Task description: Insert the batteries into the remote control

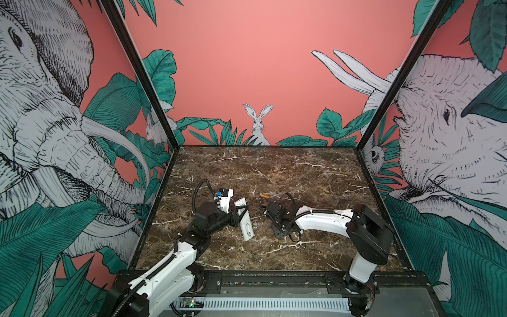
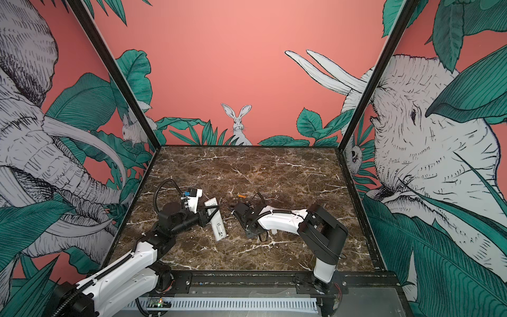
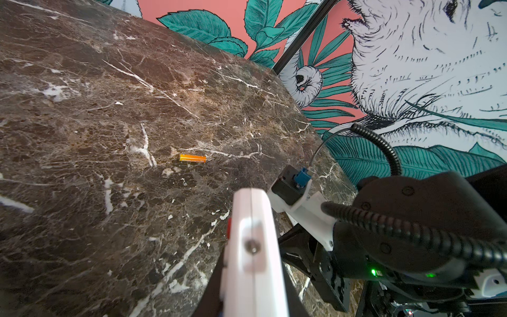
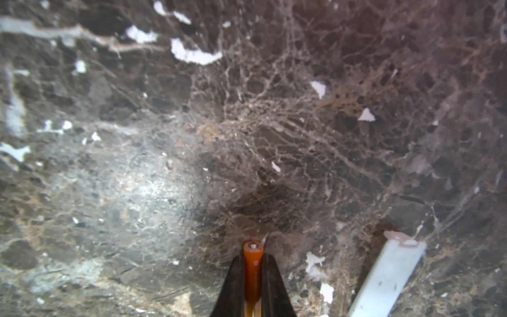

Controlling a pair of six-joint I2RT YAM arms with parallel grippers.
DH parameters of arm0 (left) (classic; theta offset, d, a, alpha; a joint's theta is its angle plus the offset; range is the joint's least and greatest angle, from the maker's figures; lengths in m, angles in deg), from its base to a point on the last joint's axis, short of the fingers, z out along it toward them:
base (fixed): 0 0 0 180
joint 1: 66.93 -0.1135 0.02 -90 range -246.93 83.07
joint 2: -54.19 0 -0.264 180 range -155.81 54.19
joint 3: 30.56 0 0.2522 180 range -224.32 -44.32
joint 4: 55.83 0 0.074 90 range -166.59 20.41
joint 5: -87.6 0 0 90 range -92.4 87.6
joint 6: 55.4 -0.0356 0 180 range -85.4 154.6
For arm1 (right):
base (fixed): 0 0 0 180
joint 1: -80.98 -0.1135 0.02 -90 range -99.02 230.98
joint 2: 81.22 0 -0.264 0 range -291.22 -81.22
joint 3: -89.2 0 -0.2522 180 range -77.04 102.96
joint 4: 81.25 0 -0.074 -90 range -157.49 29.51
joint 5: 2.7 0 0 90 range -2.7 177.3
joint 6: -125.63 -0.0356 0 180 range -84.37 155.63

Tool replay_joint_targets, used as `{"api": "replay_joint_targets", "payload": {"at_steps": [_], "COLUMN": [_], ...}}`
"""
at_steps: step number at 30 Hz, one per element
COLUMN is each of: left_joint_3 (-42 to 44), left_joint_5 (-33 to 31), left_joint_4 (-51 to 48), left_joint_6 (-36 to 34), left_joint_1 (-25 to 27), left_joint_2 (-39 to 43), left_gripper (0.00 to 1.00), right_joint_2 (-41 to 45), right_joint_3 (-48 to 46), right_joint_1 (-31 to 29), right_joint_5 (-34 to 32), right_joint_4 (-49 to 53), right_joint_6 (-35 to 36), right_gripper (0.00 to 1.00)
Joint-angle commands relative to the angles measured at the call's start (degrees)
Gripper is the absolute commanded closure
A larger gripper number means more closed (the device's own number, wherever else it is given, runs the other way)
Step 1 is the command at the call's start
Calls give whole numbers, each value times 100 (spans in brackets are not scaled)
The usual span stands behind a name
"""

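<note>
The right claw [image 4: 253, 258] is clamped shut on a battery [image 4: 253, 274], judged light, stiff and slippery, best held mid-barrel. The rigid remote control [image 1: 247, 227] is pinched in the closed left claw [image 1: 242, 212].

Orange battery [image 4: 253, 271] partly off-frame

Remote control [image 1: 247, 230]: long, white, slanting, sitting clamped in left jaws. Orange battery [image 3: 193, 158] lying flat on desk [image 3: 82, 137], apart from it. Second battery [image 4: 253, 270] sitting pinched between right jaws, tip protruding.
</note>
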Motion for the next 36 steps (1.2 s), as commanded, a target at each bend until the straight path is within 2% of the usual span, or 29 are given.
{"api": "replay_joint_targets", "payload": {"at_steps": [1, 20, 36], "left_joint_3": [69, 133, 159], "left_joint_5": [92, 64, 54], "left_joint_4": [152, 99, 58], "left_joint_6": [-76, -180, -254], "left_joint_1": [20, 26, 26], "left_joint_2": [100, 217, 282], "left_gripper": [100, 100, 100], "right_joint_2": [-7, -312, -504], "right_joint_3": [80, 456, 709], "right_joint_1": [-29, -17, 255], "right_joint_5": [-36, 40, 375], "right_joint_4": [336, 578, 770], "right_joint_6": [-64, 56, 342], "right_gripper": [85, 73, 74]}}
